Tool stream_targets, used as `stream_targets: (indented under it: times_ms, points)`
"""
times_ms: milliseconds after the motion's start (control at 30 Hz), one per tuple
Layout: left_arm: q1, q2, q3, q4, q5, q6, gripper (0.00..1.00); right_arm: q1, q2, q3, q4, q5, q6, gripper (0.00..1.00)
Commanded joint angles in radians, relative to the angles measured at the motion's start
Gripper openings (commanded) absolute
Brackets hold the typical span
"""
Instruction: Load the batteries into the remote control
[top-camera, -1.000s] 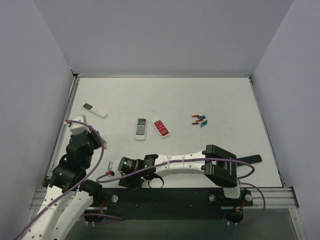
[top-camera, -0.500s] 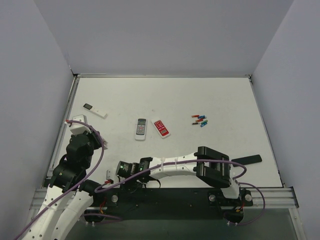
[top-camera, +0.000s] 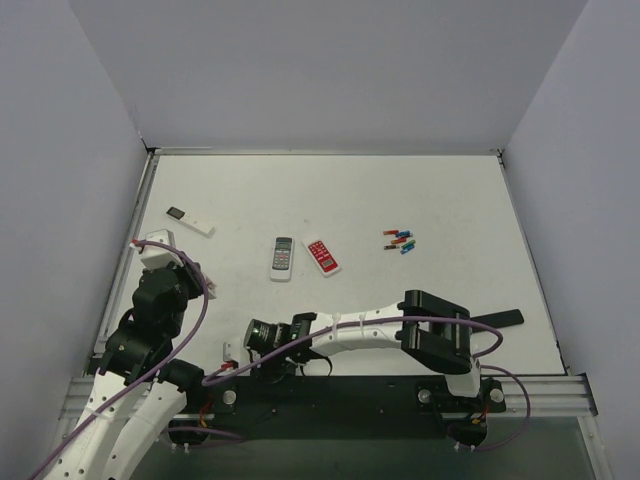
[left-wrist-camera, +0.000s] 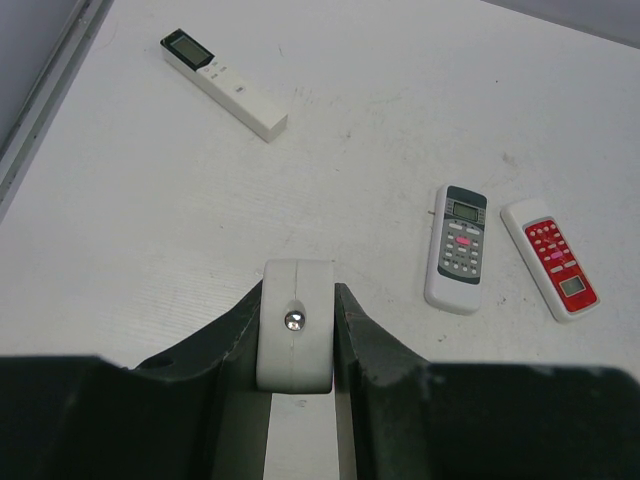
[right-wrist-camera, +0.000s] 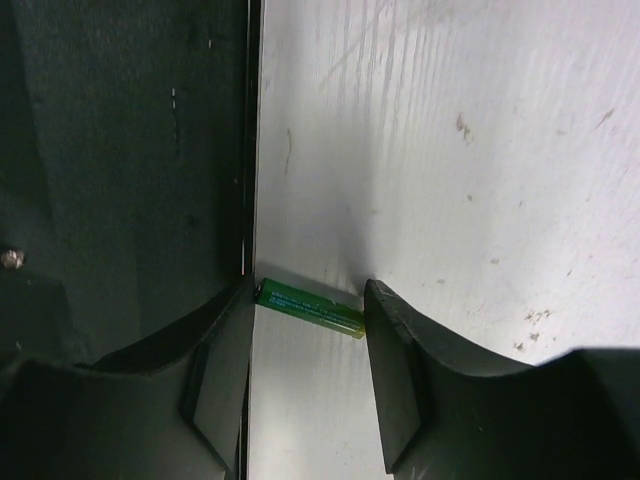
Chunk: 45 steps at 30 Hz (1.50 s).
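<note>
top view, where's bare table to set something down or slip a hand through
The far strip beyond the stick remote and batteries is bare, as is the right side between the batteries and black bar. Crowded: the grey remote and red remote mid-table, and the near edge under the right arm.

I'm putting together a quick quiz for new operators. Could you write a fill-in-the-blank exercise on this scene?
1. The battery lying between the fingers of the right hand is coloured ___.
2. The left hand is closed on a ___ remote control.
3. In the top view, the red-faced remote lies to the ___ of the grey-faced remote.

Missing words: green; white; right.
</note>
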Motion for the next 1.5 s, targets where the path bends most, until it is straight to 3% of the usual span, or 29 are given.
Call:
stream_targets:
  times_ms: [0,267,533,633,733,800,867,900,1000,1133,1467]
  points:
    - [0.009,-0.004,0.006,0.047,0.015,0.014,0.0,-0.123,-0.07,-0.09,-0.089,0.124,-0.125,0.41]
    - [0.009,-0.005,-0.002,0.065,0.058,0.017,0.0,-0.255,-0.118,-0.151,-0.109,0.051,-0.262,0.44]
    - [0.009,-0.007,-0.002,0.07,0.074,0.021,0.0,-0.29,-0.158,-0.105,-0.169,-0.009,-0.234,0.63]
    - [0.009,-0.011,-0.002,0.072,0.078,0.021,0.0,-0.291,-0.198,-0.099,-0.156,0.03,-0.142,0.64]
    - [0.009,-0.014,-0.003,0.073,0.082,0.02,0.0,-0.293,-0.215,-0.064,-0.155,0.157,0.098,0.64]
    - [0.009,-0.017,-0.005,0.072,0.082,0.02,0.0,-0.293,-0.245,-0.041,-0.159,0.312,0.368,0.64]
    - [0.009,-0.02,-0.005,0.073,0.084,0.018,0.0,-0.293,-0.285,-0.031,-0.168,0.388,0.529,0.65]
    - [0.009,-0.02,-0.006,0.076,0.087,0.018,0.0,-0.295,-0.291,-0.027,-0.185,0.39,0.698,0.65]
    - [0.009,-0.025,-0.008,0.082,0.093,0.017,0.0,-0.275,-0.281,-0.008,-0.22,0.377,0.903,0.64]
    - [0.006,-0.036,-0.008,0.079,0.096,0.012,0.0,-0.25,-0.197,0.025,-0.293,0.417,1.066,0.66]
    - [-0.009,-0.057,-0.012,0.076,0.101,0.007,0.0,-0.249,-0.054,0.125,-0.389,0.417,1.143,0.53]
